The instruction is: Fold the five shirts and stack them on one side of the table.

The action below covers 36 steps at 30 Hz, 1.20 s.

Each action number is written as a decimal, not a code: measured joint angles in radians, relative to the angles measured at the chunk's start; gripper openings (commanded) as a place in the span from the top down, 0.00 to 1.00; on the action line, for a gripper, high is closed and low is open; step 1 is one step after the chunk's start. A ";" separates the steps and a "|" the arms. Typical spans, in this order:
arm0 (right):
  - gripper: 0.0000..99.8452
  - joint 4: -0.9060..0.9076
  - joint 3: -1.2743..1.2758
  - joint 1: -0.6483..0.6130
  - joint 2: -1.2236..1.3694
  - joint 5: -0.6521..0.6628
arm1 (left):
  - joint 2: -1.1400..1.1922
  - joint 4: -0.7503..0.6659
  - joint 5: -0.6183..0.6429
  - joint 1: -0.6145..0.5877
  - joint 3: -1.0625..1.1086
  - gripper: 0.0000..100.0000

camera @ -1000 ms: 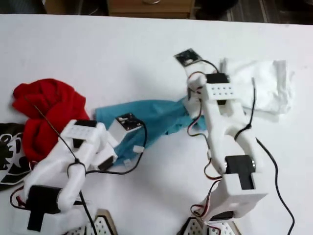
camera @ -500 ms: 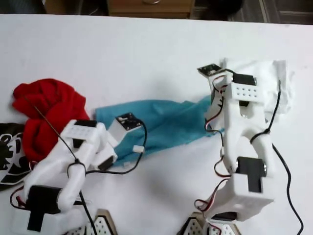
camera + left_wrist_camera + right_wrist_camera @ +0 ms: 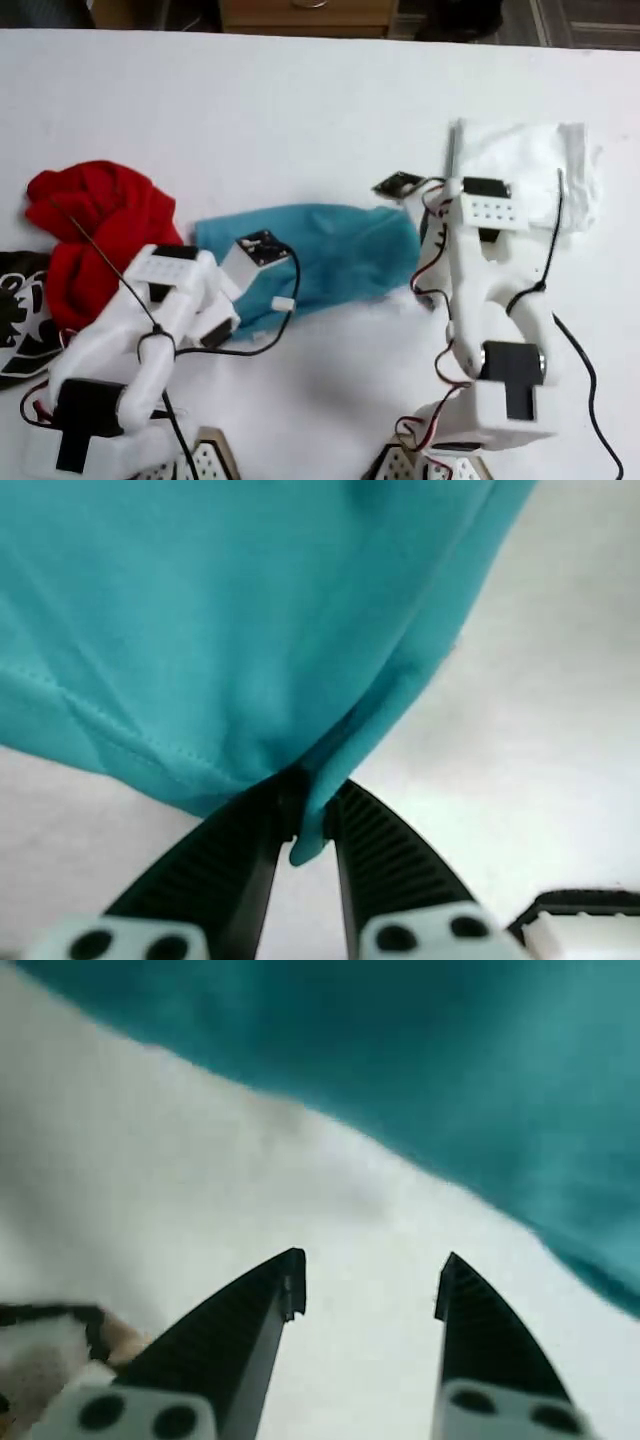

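Teal shirt (image 3: 330, 255) laid flat at table (image 3: 250, 110) centre, one edge clamped between the left gripper's (image 3: 305, 825) jaws, right gripper (image 3: 365, 1285) held jaws apart over bare tabletop beside the shirt, white shirt (image 3: 530, 170) folded near the right arm, red shirt (image 3: 95, 225) heaped beside the left arm.

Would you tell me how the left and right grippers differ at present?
The left gripper is shut, pinching a fold of the teal shirt; the right gripper is open and holds nothing. Cloth fills the left gripper's gap; the right gripper's gap shows bare white table. Both are black-fingered.
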 measured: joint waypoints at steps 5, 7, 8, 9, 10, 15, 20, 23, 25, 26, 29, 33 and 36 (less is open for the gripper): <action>0.79 -0.249 -0.034 0.000 0.117 -0.203 | 0.000 0.000 0.000 0.000 0.000 0.98; 0.79 -0.275 -0.091 0.000 0.161 -0.285 | 0.000 0.000 0.000 0.000 0.000 0.98; 0.79 -0.279 -0.123 -0.003 0.186 -0.321 | 0.000 0.000 0.000 0.000 0.000 0.98; 0.79 -0.282 -0.158 -0.008 0.212 -0.348 | 0.000 0.000 0.000 0.000 0.000 0.98; 0.79 -0.282 -0.195 -0.014 0.238 -0.367 | 0.000 0.000 0.000 0.000 0.000 0.98; 0.78 -0.273 -0.339 -0.015 0.371 -0.388 | 0.000 0.000 0.000 0.000 0.000 0.98; 0.78 -0.155 -0.456 -0.017 0.420 -0.393 | 0.000 0.000 0.000 0.000 0.000 0.98; 0.78 -0.109 -0.503 -0.017 0.433 -0.393 | 0.000 0.000 0.000 0.000 0.000 0.98; 0.78 -0.081 -0.523 -0.015 0.434 -0.393 | 0.000 0.000 0.000 0.000 0.000 0.98; 0.78 -0.060 -0.529 -0.015 0.434 -0.393 | 0.000 0.000 0.000 0.000 0.000 0.98; 0.78 0.021 -0.537 -0.014 0.434 -0.385 | 0.000 0.000 0.000 0.000 0.000 0.98; 0.79 0.083 -0.537 -0.014 0.427 -0.315 | 0.000 0.000 0.000 0.000 0.000 0.98; 0.79 0.114 -0.537 -0.012 0.390 -0.244 | 0.000 0.000 0.000 0.000 0.000 0.98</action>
